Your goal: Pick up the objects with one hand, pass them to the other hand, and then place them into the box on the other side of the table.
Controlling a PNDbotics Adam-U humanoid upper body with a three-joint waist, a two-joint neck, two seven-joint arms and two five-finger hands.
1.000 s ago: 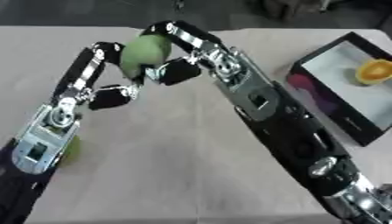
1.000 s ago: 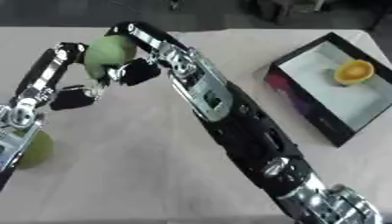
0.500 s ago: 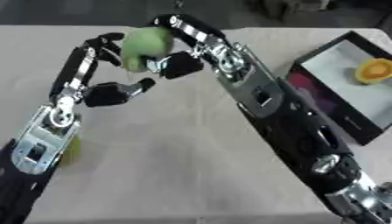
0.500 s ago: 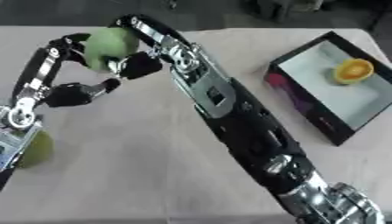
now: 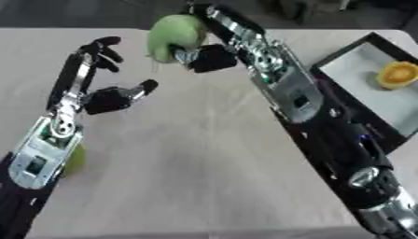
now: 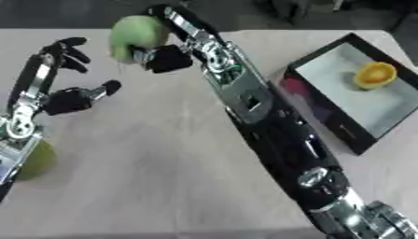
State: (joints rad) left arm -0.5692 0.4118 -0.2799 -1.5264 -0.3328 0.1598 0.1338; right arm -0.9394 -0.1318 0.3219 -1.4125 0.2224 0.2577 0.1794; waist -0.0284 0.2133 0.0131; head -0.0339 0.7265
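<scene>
Two arms over a pale tabletop [image 5: 204,177], entering from 7 and 5 o'clock. Right hand [image 5: 204,56] near 12 o'clock, fingers curled round a large green fruit [image 5: 176,30], held above the tabletop. Left hand [image 5: 106,91] at about 10 o'clock, fingers spread and thumb out, gripping nothing, just left of the green fruit and apart from it. Second green fruit [image 6: 34,161] at 8 o'clock, lying on the tabletop, partly hidden behind the left forearm. Black box [image 6: 326,121] with a white inside at 3 o'clock, on the right side of the tabletop, turned askew to the tabletop edge. Orange fruit [image 6: 374,75] inside the box, toward its far end, cut or hollow side up by the look of it, though hard to tell. Right forearm running diagonally from the lower right corner up to the held fruit, passing just left of the box.
</scene>
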